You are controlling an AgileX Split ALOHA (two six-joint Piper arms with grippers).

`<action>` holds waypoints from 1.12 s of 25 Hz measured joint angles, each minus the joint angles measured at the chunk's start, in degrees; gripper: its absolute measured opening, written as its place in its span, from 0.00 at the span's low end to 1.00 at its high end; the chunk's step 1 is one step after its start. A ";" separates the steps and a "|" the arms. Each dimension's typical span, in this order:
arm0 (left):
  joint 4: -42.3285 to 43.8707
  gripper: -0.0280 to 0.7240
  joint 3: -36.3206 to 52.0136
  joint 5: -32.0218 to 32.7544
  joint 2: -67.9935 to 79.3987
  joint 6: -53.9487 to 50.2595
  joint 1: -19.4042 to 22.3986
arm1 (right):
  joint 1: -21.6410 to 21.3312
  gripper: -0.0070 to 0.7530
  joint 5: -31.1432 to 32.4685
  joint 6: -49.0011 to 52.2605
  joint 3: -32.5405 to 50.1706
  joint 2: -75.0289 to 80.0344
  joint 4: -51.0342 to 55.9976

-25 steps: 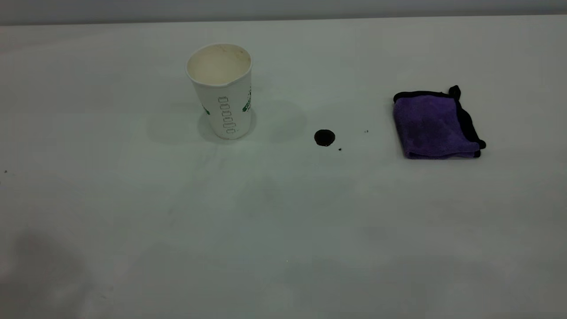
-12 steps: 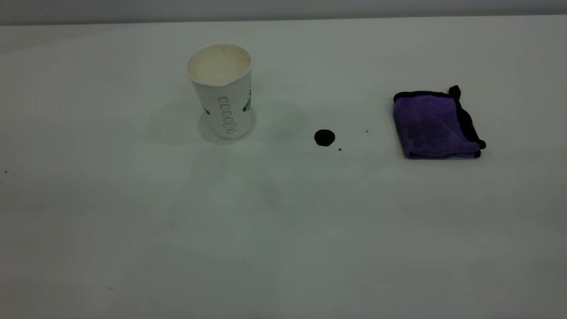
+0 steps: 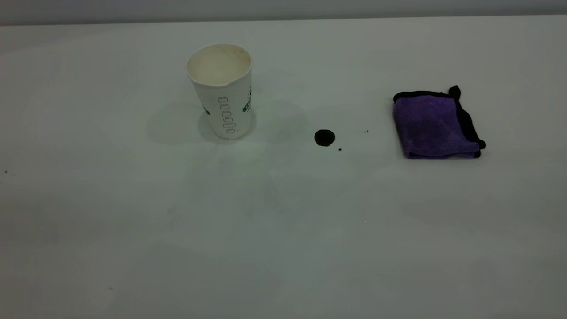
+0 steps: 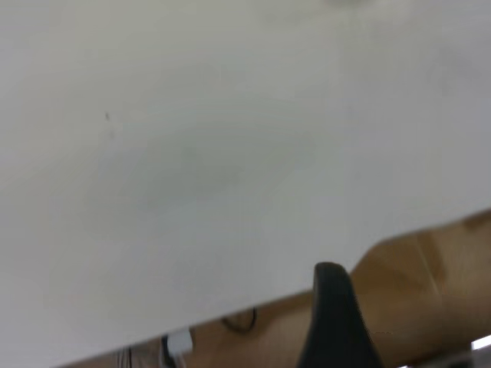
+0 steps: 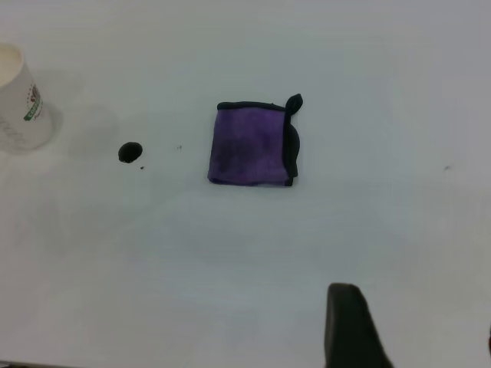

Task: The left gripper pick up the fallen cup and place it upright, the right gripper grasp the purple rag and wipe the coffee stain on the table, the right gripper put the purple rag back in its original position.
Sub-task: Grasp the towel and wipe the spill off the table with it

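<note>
Exterior view. White textured paper cup (image 3: 223,91) with green logo: upright on the large plain white matt table (image 3: 283,221), left of centre, cream inside showing. Small round blackish-brown coffee stain (image 3: 324,137): on the tabletop between cup and rag, apart from both (a tiny dark speck lies just beside it). Small folded fluffy purple rag (image 3: 436,124) with black edging: flat on the table at the right, well apart from the cup. Neither arm appears here.

Left wrist view. One black prong of the left gripper (image 4: 336,322) shows, over the table's edge, with brown floor beyond; bare tabletop fills the rest. Whether its fingers are apart or closed cannot be told.

Right wrist view. One dark finger of the right gripper (image 5: 349,326) shows, above bare table and well short of the rag (image 5: 252,144); finger spread cannot be told. Stain (image 5: 130,152) lies between rag and cup (image 5: 21,100), the cup partly cut off at the frame edge.
</note>
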 joint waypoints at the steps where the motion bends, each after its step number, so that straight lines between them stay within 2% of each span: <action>1: 0.00 0.74 0.00 0.05 -1.12 0.00 0.06 | 0.00 0.62 -0.05 -0.17 0.00 0.00 0.07; 3: 0.02 0.74 0.00 0.12 -3.29 0.00 1.09 | 0.00 0.62 -0.27 -0.61 0.00 0.00 0.79; 9: 0.21 0.74 0.00 0.29 -5.77 0.00 8.89 | 0.00 0.62 -0.90 -3.78 -0.05 5.08 4.28; 13: 0.23 0.74 0.00 0.29 -5.80 -0.13 12.19 | 0.00 0.62 -1.35 -7.50 -0.05 11.27 7.14; 17: 0.23 0.74 0.00 0.29 -6.48 -0.17 13.32 | 0.00 0.62 -4.39 -10.65 -1.07 17.88 11.06; 21: 0.23 0.74 0.00 0.49 -8.97 -0.17 13.37 | 0.00 0.62 -10.66 -14.33 -2.97 27.53 13.67; 28: 0.23 0.74 0.00 0.68 -9.10 -0.17 13.38 | 0.00 0.64 -20.23 -27.19 -6.67 48.76 22.00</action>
